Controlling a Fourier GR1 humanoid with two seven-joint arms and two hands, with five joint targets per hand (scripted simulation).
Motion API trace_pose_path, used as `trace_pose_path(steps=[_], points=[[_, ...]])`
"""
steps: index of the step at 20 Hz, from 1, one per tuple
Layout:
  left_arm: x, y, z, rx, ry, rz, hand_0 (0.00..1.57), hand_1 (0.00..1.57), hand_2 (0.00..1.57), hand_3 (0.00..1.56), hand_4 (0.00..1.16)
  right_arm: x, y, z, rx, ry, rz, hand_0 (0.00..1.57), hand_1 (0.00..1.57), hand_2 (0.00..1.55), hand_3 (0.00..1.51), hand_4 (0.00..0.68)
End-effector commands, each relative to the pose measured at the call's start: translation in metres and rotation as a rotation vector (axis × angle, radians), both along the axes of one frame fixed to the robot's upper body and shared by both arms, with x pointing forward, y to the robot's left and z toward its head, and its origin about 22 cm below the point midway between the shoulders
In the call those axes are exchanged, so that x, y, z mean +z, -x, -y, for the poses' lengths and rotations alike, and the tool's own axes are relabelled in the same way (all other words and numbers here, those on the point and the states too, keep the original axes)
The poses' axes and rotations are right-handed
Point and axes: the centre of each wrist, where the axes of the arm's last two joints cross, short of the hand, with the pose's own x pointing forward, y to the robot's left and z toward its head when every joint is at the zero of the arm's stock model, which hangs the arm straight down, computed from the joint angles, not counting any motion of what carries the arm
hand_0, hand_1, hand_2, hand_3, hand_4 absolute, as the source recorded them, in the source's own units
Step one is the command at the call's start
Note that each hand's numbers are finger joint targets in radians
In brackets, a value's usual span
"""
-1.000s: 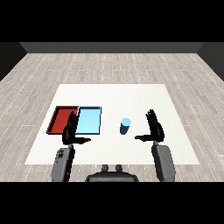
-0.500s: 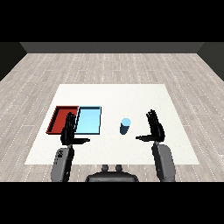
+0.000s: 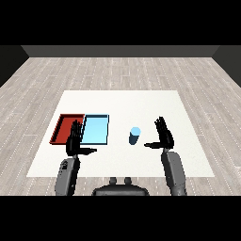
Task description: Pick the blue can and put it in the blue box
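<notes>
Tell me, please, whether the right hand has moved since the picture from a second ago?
Yes. The right hand has shifted slightly left, narrowing its gap to the blue can, which stands where it was on the table.

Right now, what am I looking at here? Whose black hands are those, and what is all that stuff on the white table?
You are seeing through a humanoid robot's head, looking down across a white table. The two grey forearms ending in black hands are its own. The left hand hovers open at the near edge of a red tray and a light blue tray, which lie side by side. The right hand is open beside a small blue can, standing upright and apart from it. Nothing is held.
</notes>
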Motion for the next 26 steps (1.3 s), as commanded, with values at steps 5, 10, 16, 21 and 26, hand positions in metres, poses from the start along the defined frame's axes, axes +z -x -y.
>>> trace_pose_path(steps=[5, 10, 16, 21, 26], points=[[-0.006, 0.006, 0.017, 0.027, 0.011, 0.014, 0.00, 0.00, 0.00, 0.00, 0.00, -0.008, -0.021, 0.005, -0.009, -0.045, -0.069, 0.00, 0.00, 0.00, 0.00, 0.000], [-0.002, -0.001, -0.003, 0.018, 0.002, -0.001, 0.00, 0.00, 0.00, 0.00, 0.00, -0.023, -0.024, -0.033, -0.004, -0.065, -0.115, 0.00, 0.00, 0.00, 0.00, 0.000], [0.006, 0.005, -0.012, 0.011, 0.037, 0.022, 0.00, 0.00, 0.00, 0.00, 0.00, -0.039, -0.004, -0.013, -0.006, -0.044, -0.151, 0.00, 0.00, 0.00, 0.00, 0.000], [0.016, -0.008, -0.010, 0.006, 0.034, 0.010, 0.00, 0.00, 0.00, 0.00, 0.00, -0.056, -0.020, -0.020, -0.013, -0.086, -0.164, 0.00, 0.00, 0.00, 0.00, 0.000], [0.013, 0.005, -0.021, 0.039, 0.022, 0.014, 0.00, 0.00, 0.00, 0.00, 0.00, -0.055, -0.022, -0.032, 0.017, -0.069, -0.172, 0.00, 0.00, 0.00, 0.00, 0.000]])
